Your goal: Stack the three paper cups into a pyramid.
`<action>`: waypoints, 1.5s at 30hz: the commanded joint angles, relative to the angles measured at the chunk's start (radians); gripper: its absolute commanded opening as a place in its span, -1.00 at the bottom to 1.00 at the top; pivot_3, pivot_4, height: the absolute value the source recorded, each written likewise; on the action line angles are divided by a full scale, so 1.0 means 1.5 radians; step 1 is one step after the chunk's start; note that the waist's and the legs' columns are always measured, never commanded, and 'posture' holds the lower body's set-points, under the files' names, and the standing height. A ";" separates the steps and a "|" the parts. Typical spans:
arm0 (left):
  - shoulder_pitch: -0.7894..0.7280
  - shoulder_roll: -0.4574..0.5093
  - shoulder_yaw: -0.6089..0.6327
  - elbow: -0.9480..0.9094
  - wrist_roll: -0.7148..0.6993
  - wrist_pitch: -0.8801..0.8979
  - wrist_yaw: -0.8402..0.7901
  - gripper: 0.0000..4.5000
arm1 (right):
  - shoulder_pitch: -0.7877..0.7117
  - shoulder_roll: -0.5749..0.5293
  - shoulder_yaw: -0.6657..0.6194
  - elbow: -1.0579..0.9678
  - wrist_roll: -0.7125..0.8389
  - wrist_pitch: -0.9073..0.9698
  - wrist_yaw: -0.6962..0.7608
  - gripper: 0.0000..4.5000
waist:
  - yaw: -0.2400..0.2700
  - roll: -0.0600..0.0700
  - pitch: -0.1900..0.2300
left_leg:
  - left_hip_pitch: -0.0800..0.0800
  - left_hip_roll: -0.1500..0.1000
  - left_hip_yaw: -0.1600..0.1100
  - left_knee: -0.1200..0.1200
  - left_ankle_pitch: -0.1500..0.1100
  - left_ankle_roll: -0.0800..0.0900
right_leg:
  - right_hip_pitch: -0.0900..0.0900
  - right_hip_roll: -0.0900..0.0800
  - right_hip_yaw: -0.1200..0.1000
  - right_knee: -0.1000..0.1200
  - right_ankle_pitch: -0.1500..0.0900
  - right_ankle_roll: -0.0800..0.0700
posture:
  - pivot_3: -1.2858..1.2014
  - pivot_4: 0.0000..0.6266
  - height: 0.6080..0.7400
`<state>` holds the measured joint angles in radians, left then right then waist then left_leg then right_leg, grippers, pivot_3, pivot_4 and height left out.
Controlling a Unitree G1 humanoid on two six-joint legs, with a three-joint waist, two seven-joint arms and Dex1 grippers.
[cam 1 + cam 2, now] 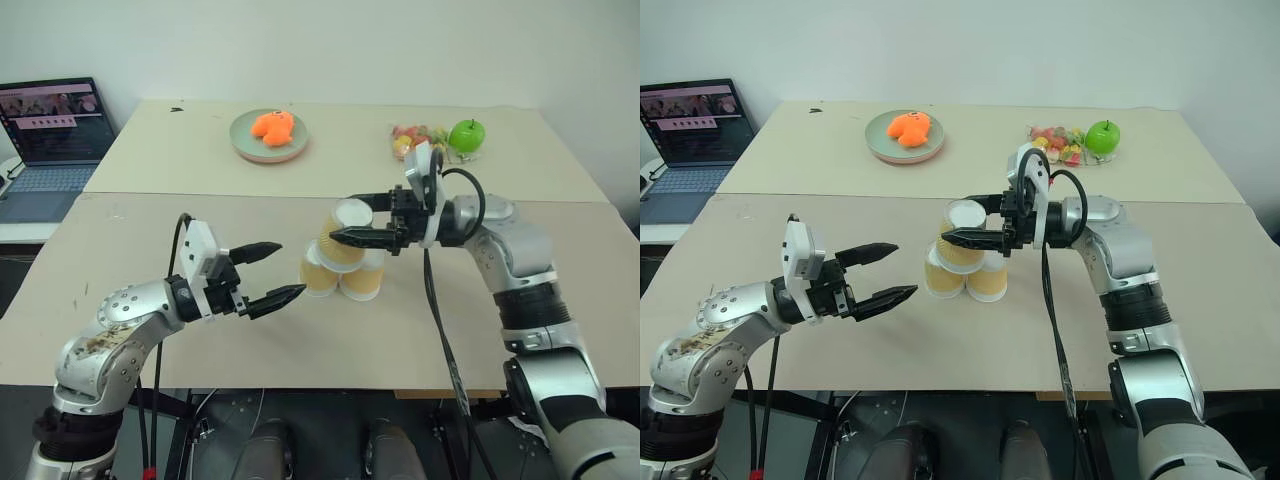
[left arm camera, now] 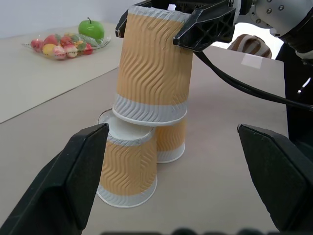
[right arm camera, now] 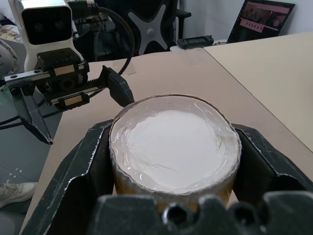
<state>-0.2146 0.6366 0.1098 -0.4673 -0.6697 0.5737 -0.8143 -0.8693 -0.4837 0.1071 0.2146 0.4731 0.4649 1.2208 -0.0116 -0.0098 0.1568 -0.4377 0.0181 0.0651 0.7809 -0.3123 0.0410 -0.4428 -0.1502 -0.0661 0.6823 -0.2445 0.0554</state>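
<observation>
Two paper cups (image 1: 318, 276) (image 1: 362, 282) stand upside down side by side near the middle of the table, touching. The third paper cup (image 2: 154, 68), also upside down and tilted a little, sits over them with its white rim against the nearer cup's base (image 2: 128, 128). My right gripper (image 1: 358, 218) is shut on this top cup, one finger on each side near its base (image 3: 173, 147). To the left of the stack and apart from it, my left gripper (image 1: 290, 268) points at the cups, open with nothing between its fingers.
A green plate (image 1: 268, 138) with an orange item sits on the far table. A bag of small fruits (image 1: 415, 138) and a green apple (image 1: 466, 134) lie at the far right. A laptop (image 1: 50, 130) stands at the far left.
</observation>
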 commanded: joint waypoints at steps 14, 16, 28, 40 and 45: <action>-0.001 -0.009 0.014 -0.016 -0.011 -0.012 0.021 1.00 | -0.048 -0.013 -0.012 0.023 -0.016 -0.015 0.049 0.53 | 0.000 0.000 0.000 | 0.000 0.000 0.000 0.000 0.000 0.000 | 0.000 0.000 0.000 0.000 0.000 0.000 | 0.03 -0.52 -0.01; -0.004 -0.010 0.015 -0.012 -0.011 -0.013 0.021 1.00 | -0.042 -0.012 -0.006 0.025 -0.022 -0.020 0.051 0.53 | 0.000 0.000 0.000 | 0.000 0.000 0.000 0.000 0.000 0.000 | 0.000 0.000 0.000 0.000 0.000 0.000 | 0.03 -0.52 -0.01; -0.010 -0.014 0.015 -0.005 -0.011 -0.014 0.024 1.00 | -0.051 -0.015 -0.014 0.050 -0.045 -0.007 0.053 0.97 | 0.000 0.000 0.000 | 0.000 0.000 0.000 0.000 0.000 0.000 | 0.000 0.000 0.000 0.000 0.000 0.000 | 0.03 -0.52 -0.01; -0.031 -0.011 0.097 0.005 -0.119 0.037 0.042 1.00 | -0.053 -0.159 -0.113 -0.054 0.119 0.222 0.125 0.97 | 0.003 0.000 0.003 | -0.001 0.000 0.000 0.000 0.000 0.000 | -0.001 0.000 0.000 -0.001 0.000 0.000 | 0.03 -0.52 -0.01; -0.040 -0.027 0.169 0.013 -0.188 0.057 0.112 1.00 | -0.015 -0.184 -0.172 -0.073 0.134 0.240 0.060 0.97 | 0.001 -0.001 0.003 | -0.001 0.001 -0.001 0.000 0.000 0.001 | -0.001 0.000 0.000 0.000 0.000 0.000 | 0.03 -0.52 -0.01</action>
<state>-0.2659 0.6031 0.3035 -0.4406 -0.9000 0.6539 -0.6951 -0.9108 -0.7415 -0.0851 0.1436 0.6465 0.8118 1.3586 -0.0104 -0.0106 0.1610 -0.4397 0.0190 0.0640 0.7807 -0.3130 0.0420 -0.4439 -0.1509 -0.0668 0.6817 -0.2444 0.0553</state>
